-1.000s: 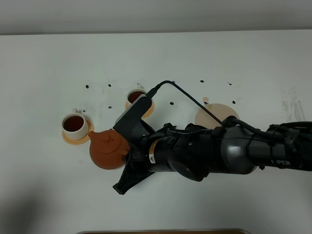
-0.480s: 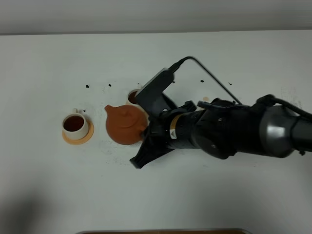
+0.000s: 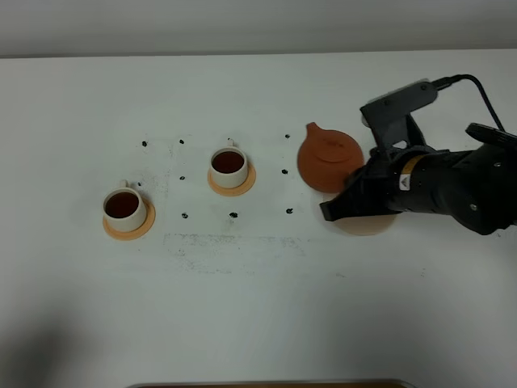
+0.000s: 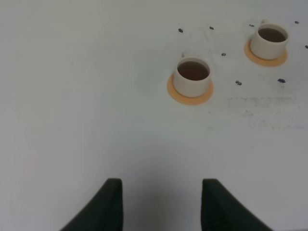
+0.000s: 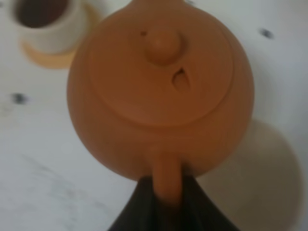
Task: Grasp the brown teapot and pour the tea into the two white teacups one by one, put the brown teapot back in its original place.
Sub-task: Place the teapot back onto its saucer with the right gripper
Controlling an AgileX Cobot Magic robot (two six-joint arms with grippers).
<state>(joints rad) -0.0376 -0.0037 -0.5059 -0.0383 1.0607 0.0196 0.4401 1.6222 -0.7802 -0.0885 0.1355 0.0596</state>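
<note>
Two cups (image 3: 229,164) (image 3: 123,207) hold tea on coasters. The right gripper (image 5: 166,192) pinches the teapot (image 3: 329,155) handle, over the saucer (image 3: 367,224) edge. The left gripper (image 4: 161,202) is spread.

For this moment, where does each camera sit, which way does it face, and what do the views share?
Exterior high: mounted above, looking down on the white table; shows the right arm holding the teapot.
Left wrist: on the left arm, facing across the table at two filled cups; its open left gripper shows.
Right wrist: on the right arm, close above the teapot; right gripper shut on its handle.
Shared: both cups; the teapot and beige saucer.
</note>
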